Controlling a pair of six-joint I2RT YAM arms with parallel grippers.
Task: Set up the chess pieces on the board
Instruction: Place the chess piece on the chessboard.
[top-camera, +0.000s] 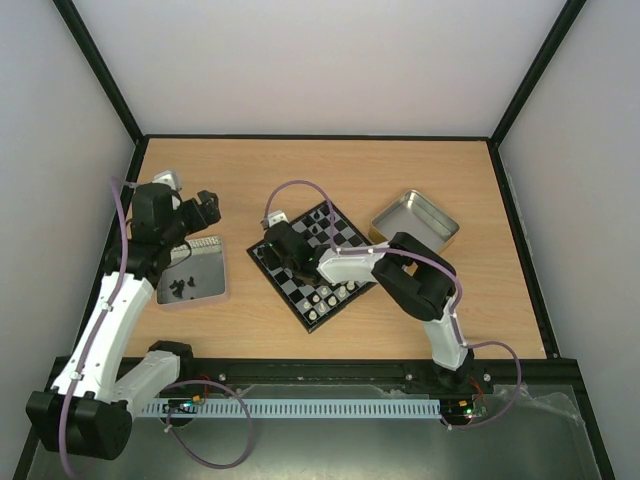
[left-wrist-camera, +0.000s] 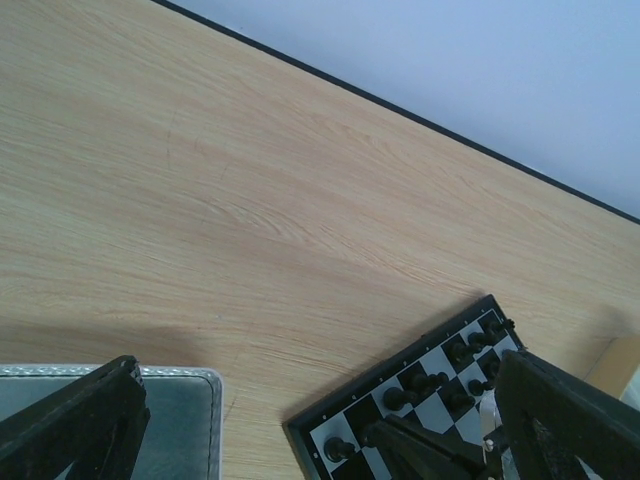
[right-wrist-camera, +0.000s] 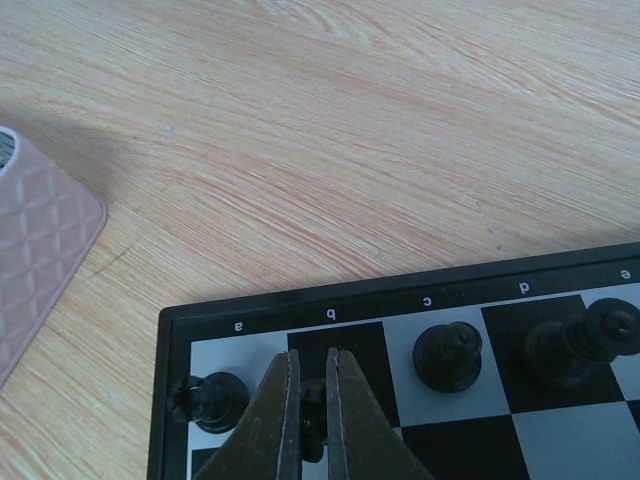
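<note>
Right gripper (right-wrist-camera: 308, 372) was pinched almost shut on black piece (right-wrist-camera: 313, 420), b-file square at board (right-wrist-camera: 380, 292) edge, other black men (right-wrist-camera: 447, 357) close on both sides. Left gripper (left-wrist-camera: 318, 360) was spread wide over table (left-wrist-camera: 250, 200), tin (top-camera: 208, 280) corner under one finger, board corner by other. Top view: right arm (top-camera: 400, 275) hid board middle, loose black pieces (top-camera: 182, 287) sat in same tin. File letters (right-wrist-camera: 427, 300) readable only from right wrist.

Light wooden table (top-camera: 300, 170) edged in black. Near the centre, turned diagonally, a small chessboard (top-camera: 342, 230). Close to the left edge, a square metal tin (top-camera: 203, 282). Toward the right edge, a second tin (top-camera: 415, 222), just beside the chessboard.
</note>
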